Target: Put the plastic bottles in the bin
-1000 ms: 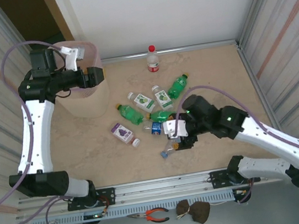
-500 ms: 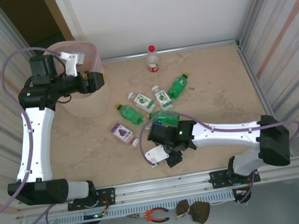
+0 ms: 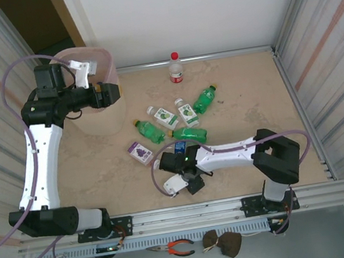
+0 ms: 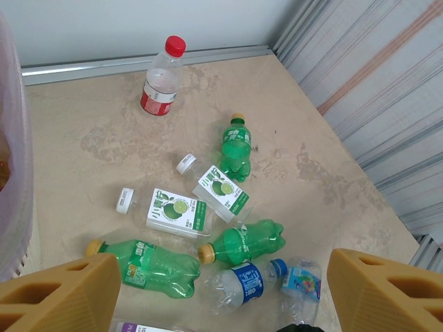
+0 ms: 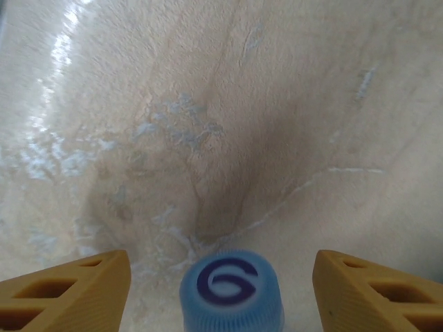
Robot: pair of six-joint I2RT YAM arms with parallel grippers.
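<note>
While my left gripper [image 3: 109, 91] hangs by the right side of the bin [image 3: 102, 121] with its fingers wide apart and nothing in them, I work with my right gripper [image 5: 221, 277]. It is low over the near part of the table [image 3: 250, 92]. Its two fingers stand one on each side of a blue cap [image 5: 232, 289]. They are open, and I see a gap on both sides, so they do not pinch it yet. I cannot see the rest of that bottle.

I think the step in hand is picking up this one bottle. Next I need to shut the fingers on the cap or the neck, lift, and carry it to the far left, where the bin stands. A cap is small and round, so it might slip.

The other bottles [image 3: 189, 133] lie in a bunch in the middle of the table, and a red-capped bottle [image 3: 176, 68] stands by the far wall.
</note>
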